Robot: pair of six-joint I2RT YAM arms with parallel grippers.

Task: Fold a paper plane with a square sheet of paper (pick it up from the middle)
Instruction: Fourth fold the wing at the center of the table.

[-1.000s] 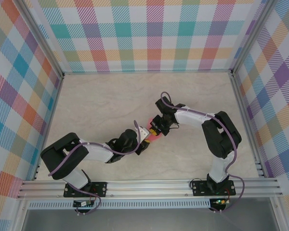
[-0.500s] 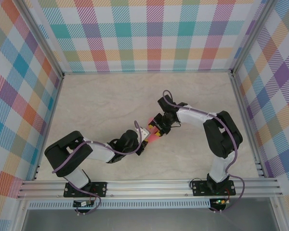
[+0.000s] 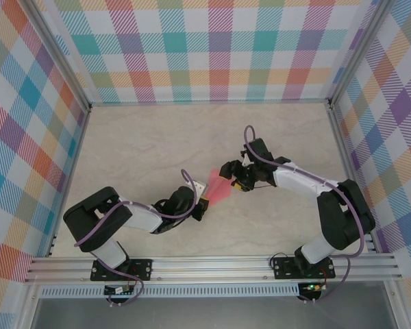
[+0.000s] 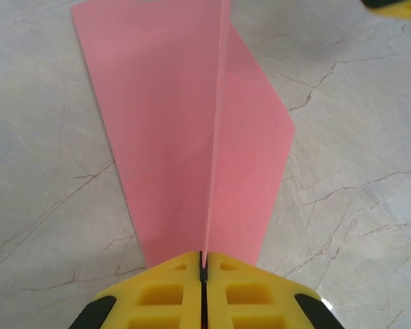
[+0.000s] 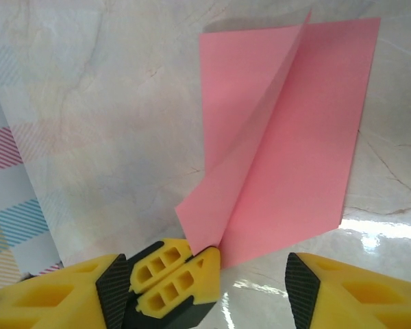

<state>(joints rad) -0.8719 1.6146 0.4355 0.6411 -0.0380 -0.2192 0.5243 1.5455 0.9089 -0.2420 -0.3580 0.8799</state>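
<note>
The pink sheet of paper (image 3: 219, 187) lies on the marble table, folded into a tapering paper plane shape with a centre crease that stands up (image 4: 192, 130). My left gripper (image 4: 203, 259) is shut on that crease at the narrow near end, and its yellow fingers (image 5: 171, 274) pinch the paper's tip. In the top view the left gripper (image 3: 204, 199) sits at the paper's lower left. My right gripper (image 3: 231, 179) is open just right of the paper. Its fingers (image 5: 342, 295) stand wide apart on either side of the left gripper's tips, with the paper (image 5: 288, 151) beyond.
Plaid walls (image 3: 212, 48) and aluminium frame posts (image 3: 346, 157) enclose the tabletop (image 3: 144, 144). A rail (image 3: 212, 264) runs along the near edge by the arm bases. A glare patch (image 5: 390, 229) marks the table near the paper.
The right gripper has opened, let go of the paper and drawn back to the right. The left gripper has closed on the paper's centre crease.
</note>
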